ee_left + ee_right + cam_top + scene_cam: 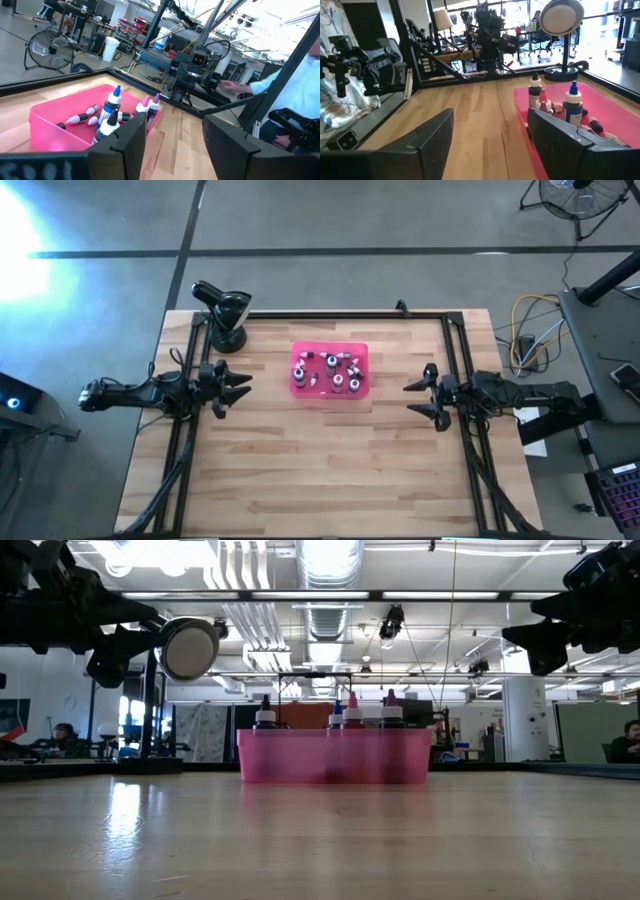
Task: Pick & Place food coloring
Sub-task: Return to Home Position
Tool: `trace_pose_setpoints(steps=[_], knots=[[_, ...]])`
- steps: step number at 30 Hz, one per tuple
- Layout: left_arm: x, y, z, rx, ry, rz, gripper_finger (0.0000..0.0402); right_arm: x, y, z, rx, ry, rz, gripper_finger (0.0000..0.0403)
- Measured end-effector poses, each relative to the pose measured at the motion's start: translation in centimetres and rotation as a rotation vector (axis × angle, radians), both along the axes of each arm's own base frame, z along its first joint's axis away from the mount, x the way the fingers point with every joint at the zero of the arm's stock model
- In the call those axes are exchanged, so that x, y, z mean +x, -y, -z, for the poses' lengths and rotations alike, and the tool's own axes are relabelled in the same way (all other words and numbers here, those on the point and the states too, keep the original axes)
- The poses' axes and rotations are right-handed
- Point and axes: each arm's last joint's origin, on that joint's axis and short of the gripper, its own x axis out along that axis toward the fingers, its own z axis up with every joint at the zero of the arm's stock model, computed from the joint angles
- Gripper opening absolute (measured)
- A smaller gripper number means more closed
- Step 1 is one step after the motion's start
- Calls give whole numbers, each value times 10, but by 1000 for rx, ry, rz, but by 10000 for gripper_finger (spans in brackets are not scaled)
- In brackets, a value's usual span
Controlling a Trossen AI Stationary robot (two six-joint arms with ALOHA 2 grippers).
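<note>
Several small dropper bottles of food coloring (334,372) sit inside a pink rectangular tray (298,387) at the table's middle, toward the far side. Some stand upright (109,109), others lie on the tray floor (80,119); their caps rise above the tray wall in the low view (352,712). My left gripper (243,381) hovers open above the table, left of the tray, fingers pointing at it. My right gripper (410,399) hovers open to the tray's right, also pointing at it. Neither touches anything.
A black lamp-like stand with a round head (226,313) stands at the table's far left corner. Black frame rails (340,315) run along the far, left and right edges. Bare wood (330,470) lies between the tray and the near edge. A person (300,90) shows beyond the table.
</note>
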Motion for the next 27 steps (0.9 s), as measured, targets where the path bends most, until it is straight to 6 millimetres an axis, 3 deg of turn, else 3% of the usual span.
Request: trace_pose_setpoints(steps=[27], knots=[[0,0,0,0,1,0,170,0,0,0,0,0,0,248]])
